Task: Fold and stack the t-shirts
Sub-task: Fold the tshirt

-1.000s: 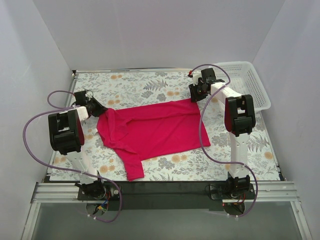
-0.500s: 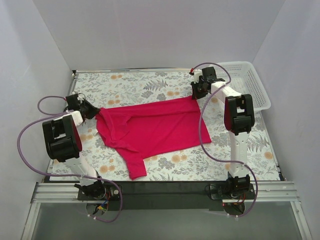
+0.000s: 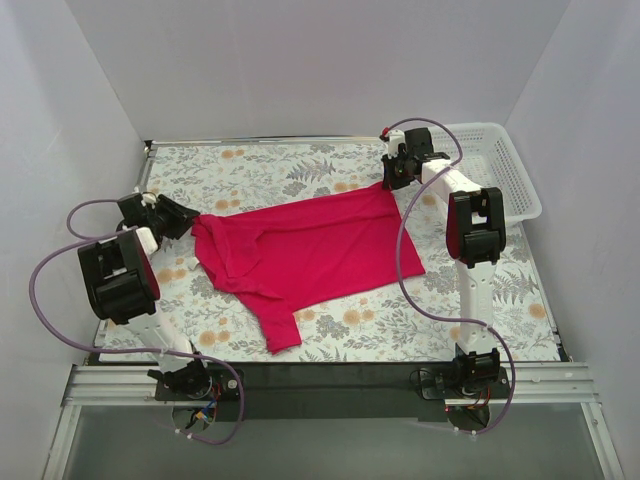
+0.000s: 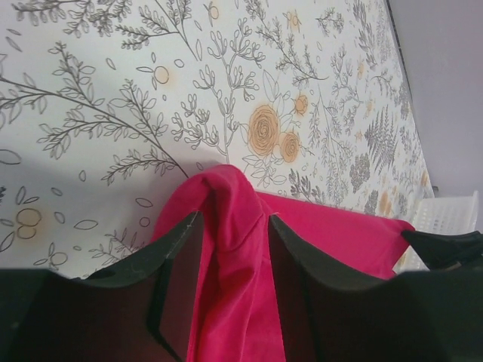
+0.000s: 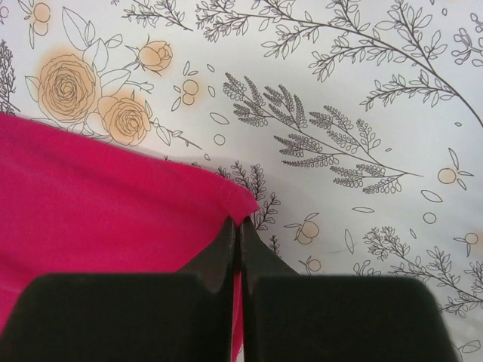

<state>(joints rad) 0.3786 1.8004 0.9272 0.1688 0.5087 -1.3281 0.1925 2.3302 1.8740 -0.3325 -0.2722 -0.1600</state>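
T-shirt (image 3: pixel 310 250) lay spread across the middle of the table, on the floral cloth (image 3: pixel 280 170). It was mostly flat, skewed a bit, and wrinkled and bunched at its left end. One sleeve (image 3: pixel 278 325) stuck out toward the near edge.

Left gripper (image 3: pixel 190 222) was low at the shirt's left end. In the wrist view, the left gripper (image 4: pixel 234 219) had its jaws apart, with a raised fold of the t-shirt (image 4: pixel 234 302) running between the fingers. It looked released, not clamped.

Right gripper (image 3: pixel 390 180) was at the far right corner of the shirt. In the wrist view, the right gripper (image 5: pixel 238 226) had its fingers pressed together on the corner edge of the t-shirt (image 5: pixel 90 196), the fabric pinched right at the tips.

White mesh basket (image 3: pixel 500 170) sat at the far right of the table, just beyond the right gripper and apart from the shirt. Its edge also showed in the left wrist view (image 4: pixel 445 215).
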